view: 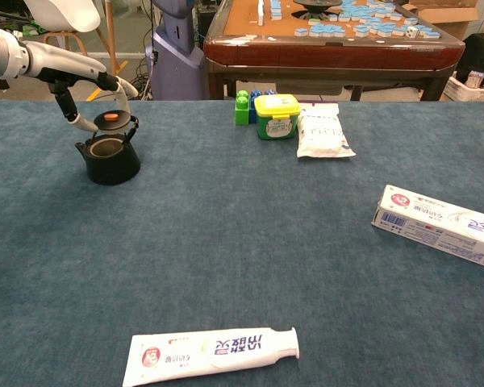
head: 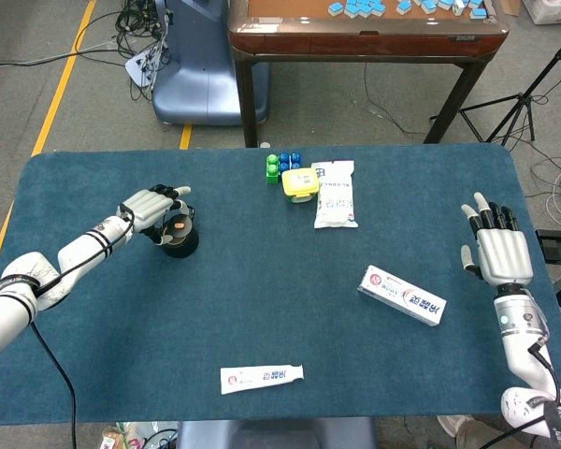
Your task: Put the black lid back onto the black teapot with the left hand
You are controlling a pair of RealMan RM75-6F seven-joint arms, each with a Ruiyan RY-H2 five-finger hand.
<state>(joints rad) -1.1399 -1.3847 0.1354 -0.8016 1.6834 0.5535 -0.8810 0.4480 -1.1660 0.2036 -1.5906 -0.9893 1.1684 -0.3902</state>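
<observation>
The black teapot [view: 110, 158] [head: 180, 241] stands on the blue table at the left, its mouth uncovered. My left hand [view: 93, 101] [head: 153, 211] holds the black lid [view: 111, 120] [head: 177, 225], which has an orange knob, just above the teapot's opening and handle, slightly towards the back. In the chest view the lid sits roughly level over the pot. My right hand [head: 498, 245] hovers at the table's right edge with its fingers spread and nothing in it; the chest view does not show it.
A toothpaste box [head: 401, 295] [view: 438, 226] lies right of centre. A toothpaste tube [head: 261, 376] [view: 212, 351] lies near the front edge. At the back middle sit a yellow-lidded tub [view: 276, 115], green and blue blocks [view: 243, 106] and a white packet [view: 323, 133].
</observation>
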